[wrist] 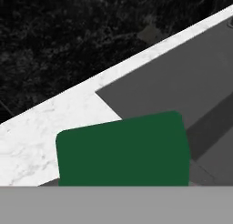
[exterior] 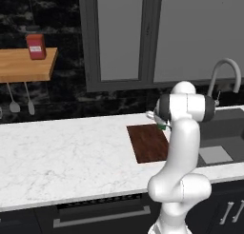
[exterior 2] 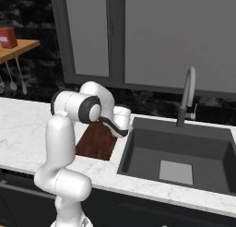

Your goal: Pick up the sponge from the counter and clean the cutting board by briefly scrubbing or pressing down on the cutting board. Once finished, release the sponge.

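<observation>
Green-topped sponge (wrist: 123, 150) x1, close under hand cam, over counter (exterior: 71, 152) edge by sink (exterior 2: 184, 147) | cutting board (exterior: 150, 142) x1 | red box (exterior: 36, 46) x1, label unreadable | gripper grip: cannot tell

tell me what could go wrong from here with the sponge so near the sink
1. In the hand view the sponge sits close against the camera, with the sink beyond. Released now, it might drop into the basin rather than onto the board.
2. The pincer's fingers are hidden, so the grip cannot be checked; a loose hold could slip during scrubbing.
</observation>
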### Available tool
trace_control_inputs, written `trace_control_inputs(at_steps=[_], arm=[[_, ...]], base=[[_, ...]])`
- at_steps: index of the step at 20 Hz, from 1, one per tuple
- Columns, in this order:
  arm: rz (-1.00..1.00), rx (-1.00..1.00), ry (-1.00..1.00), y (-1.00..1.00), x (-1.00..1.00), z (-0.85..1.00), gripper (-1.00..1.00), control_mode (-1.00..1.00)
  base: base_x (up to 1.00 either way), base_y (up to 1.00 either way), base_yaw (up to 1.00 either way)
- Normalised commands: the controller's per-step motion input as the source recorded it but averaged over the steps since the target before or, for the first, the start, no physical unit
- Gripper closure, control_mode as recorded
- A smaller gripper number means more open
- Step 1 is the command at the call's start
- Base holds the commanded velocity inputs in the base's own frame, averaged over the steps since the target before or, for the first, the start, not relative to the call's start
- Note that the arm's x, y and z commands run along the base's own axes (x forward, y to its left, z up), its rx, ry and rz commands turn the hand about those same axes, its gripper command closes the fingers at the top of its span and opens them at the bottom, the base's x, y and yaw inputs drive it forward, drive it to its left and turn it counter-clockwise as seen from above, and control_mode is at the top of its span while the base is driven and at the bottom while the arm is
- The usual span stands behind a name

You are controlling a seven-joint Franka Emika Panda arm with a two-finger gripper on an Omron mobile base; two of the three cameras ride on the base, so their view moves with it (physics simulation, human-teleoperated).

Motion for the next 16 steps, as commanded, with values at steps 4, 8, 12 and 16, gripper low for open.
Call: trace_control_inputs(at_steps=[4, 8, 12, 16], arm=[[0.00, 0.09, -0.34, 0.18, 0.00, -0.12, 1.00, -1.00], [0.00, 0.12, 0.00, 0.44, -0.75, 0.29, 1.00, -1.00], [0.01, 0.06, 0.09, 0.62, -0.80, 0.61, 1.00, -1.00], [0.06, 0.00, -0.02, 0.62, -0.46, 1.00, 1.00, -1.00]], base=[[0.00, 0.00, 0.00], [0.00, 0.00, 0.00], [0.00, 0.00, 0.00], [0.00, 0.00, 0.00]])
